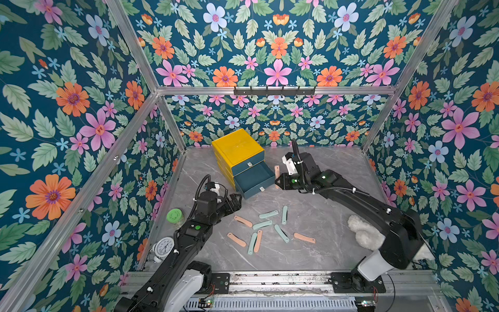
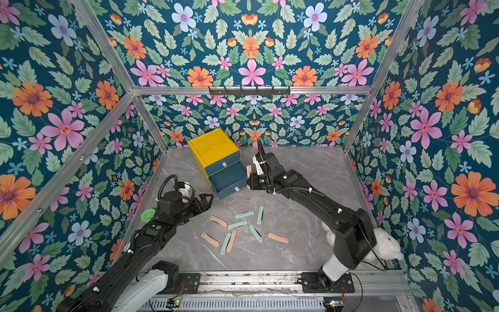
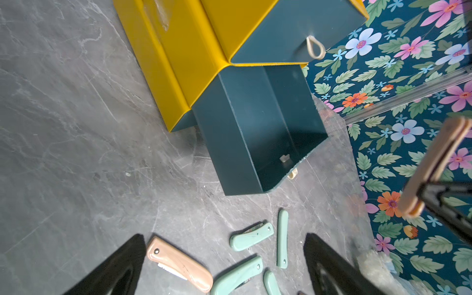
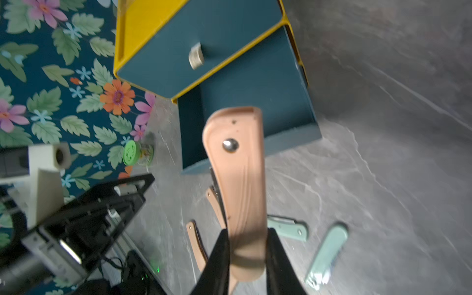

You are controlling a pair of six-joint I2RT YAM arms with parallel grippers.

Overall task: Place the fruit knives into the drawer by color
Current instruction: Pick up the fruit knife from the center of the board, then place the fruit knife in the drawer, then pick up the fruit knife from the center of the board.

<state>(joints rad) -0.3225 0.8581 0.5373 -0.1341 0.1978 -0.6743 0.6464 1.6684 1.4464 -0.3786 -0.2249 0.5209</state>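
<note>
In both top views my right gripper [image 1: 277, 181] pinches a pink knife [image 1: 276, 170] upright just beside the open drawer [image 1: 252, 190], not yet over it. Nine knives [image 1: 262, 224] lie loose on the table [image 1: 319, 206].

Left wrist: my left gripper [image 3: 224, 238] gapes wide and empty, and the drawer looks bare.

Right wrist: my fingers clamp the knife's end.

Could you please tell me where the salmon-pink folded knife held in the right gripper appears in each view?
In a top view: the salmon-pink folded knife stands just right of the open dark teal drawer.
In a top view: same place, beside that drawer.
Left wrist: near the right edge, slanted.
Right wrist: centre, clamped in the right gripper.
Shared landmark: the open drawer.
</note>
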